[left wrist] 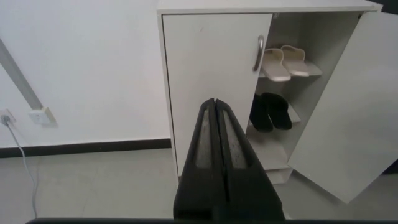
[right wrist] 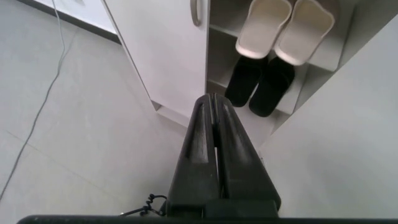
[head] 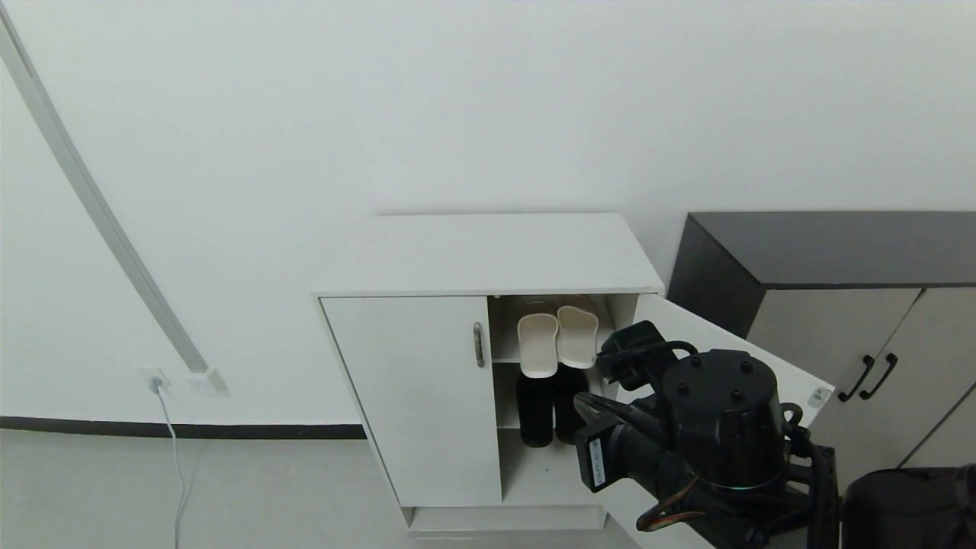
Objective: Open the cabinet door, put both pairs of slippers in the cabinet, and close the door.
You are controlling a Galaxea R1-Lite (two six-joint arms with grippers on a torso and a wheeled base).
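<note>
Three cameras on one cabinet: one high, one low and back, one close.
From the head I look forward and down on the white cabinet (head: 488, 255) against the far wall (head: 488, 107), from well above it. My left wrist camera sits lower and farther back, facing the cabinet front almost level past the left gripper (left wrist: 215, 104). My right wrist camera hangs nearest, tilted steeply down past the right gripper (right wrist: 214, 99). All three share the open right compartment (head: 545, 465) (cream slippers (head: 557, 339) above black slippers (head: 547, 412)) and the door handle (head: 478, 345) to its left.
</note>
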